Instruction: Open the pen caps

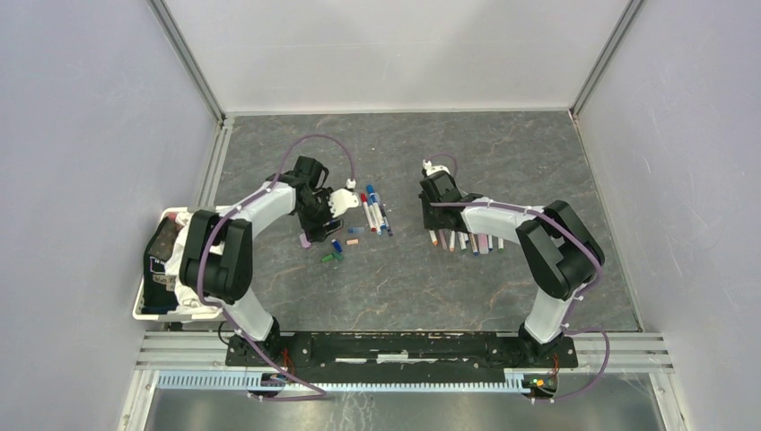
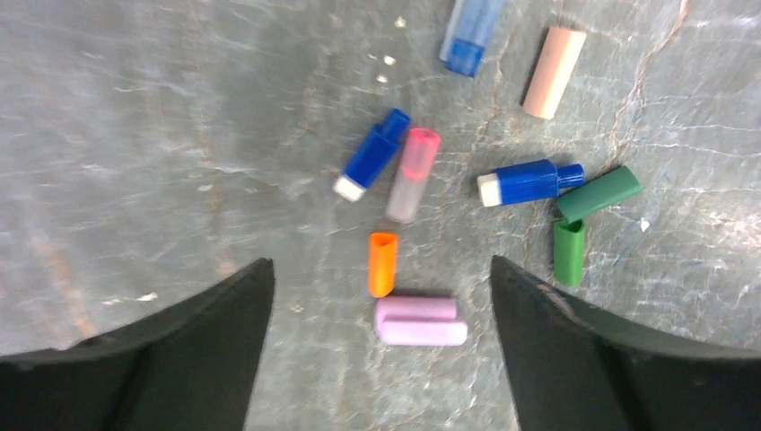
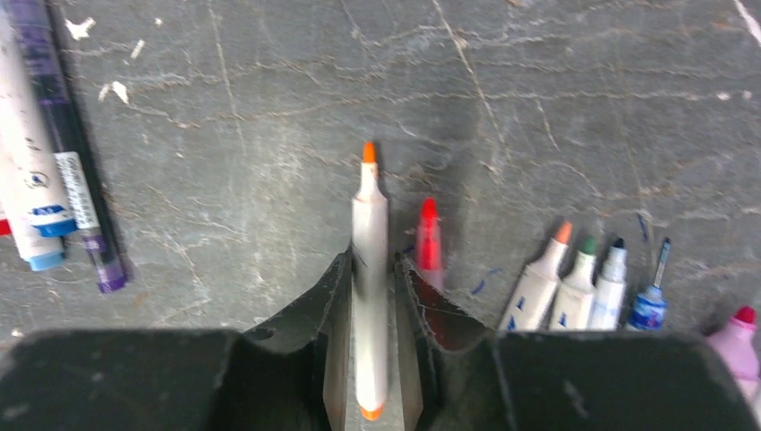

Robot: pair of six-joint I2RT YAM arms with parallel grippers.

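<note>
Left tool [image 2: 379, 265] open wide, orange cap [image 2: 382, 260] and lilac cap [image 2: 420, 321] between its fingers [image 2: 179, 359], right tool [image 3: 371, 269] jaws either side of orange-tipped pen [image 3: 369, 215], can't tell if clamped

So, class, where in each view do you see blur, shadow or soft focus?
Top view: evenly lit, sharp, but pens tiny. Left wrist: caps fairly crisp, the dark fingers soft-edged. Right wrist: the orange-tipped pen looks blurred.

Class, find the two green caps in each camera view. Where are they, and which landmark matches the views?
Top external: green caps left of centre, lowest of the scattered caps.
Left wrist: right of the cluster.
Right wrist: not in it.
Landmark: the peach cap, near them in both.
</note>
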